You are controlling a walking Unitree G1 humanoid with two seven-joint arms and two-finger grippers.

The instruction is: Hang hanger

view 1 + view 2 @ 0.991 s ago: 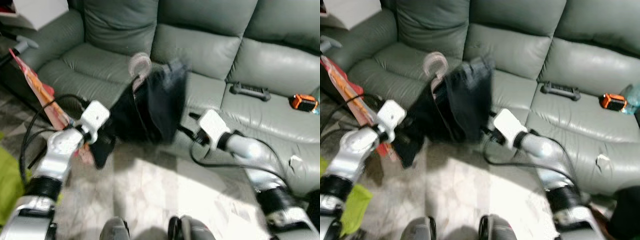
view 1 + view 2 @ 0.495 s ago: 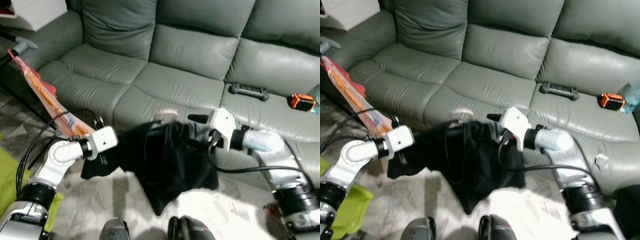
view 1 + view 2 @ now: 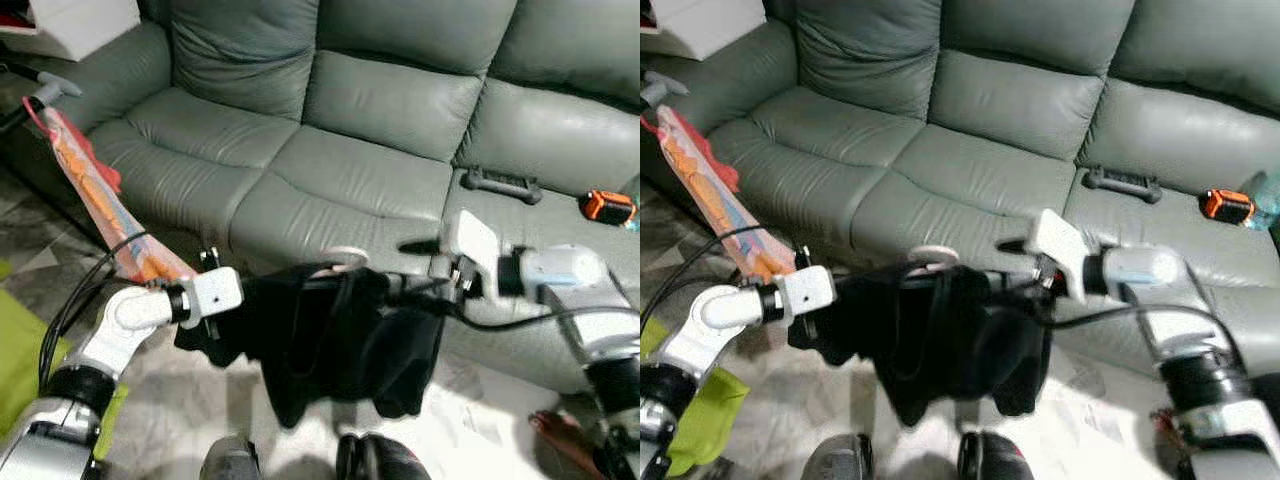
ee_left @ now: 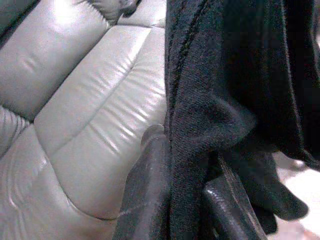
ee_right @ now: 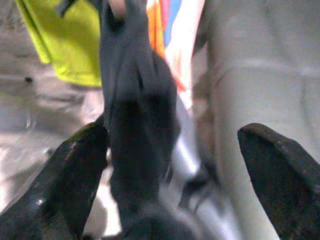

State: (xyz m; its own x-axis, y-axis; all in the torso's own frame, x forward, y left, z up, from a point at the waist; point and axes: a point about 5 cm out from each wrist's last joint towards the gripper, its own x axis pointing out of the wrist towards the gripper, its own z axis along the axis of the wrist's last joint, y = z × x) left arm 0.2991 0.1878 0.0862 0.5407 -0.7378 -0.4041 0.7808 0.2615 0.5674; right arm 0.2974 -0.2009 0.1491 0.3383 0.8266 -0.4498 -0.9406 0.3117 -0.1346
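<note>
Left eye view shows both silver arms bent inward in front of the grey sofa [image 3: 340, 180], the left gripper [image 3: 215, 325] at one side of a black garment [image 3: 340, 340] on a hanger [image 3: 345, 257] and the right gripper [image 3: 415, 290] reaching in from the other side, the cloth drooping between them. Left wrist view has its black fingers [image 4: 150, 200] closed on a fold of the dark fabric beside the sofa cushion. Right wrist view has its fingers [image 5: 75, 170] spread wide, the garment lying against one finger and nothing pinched.
</note>
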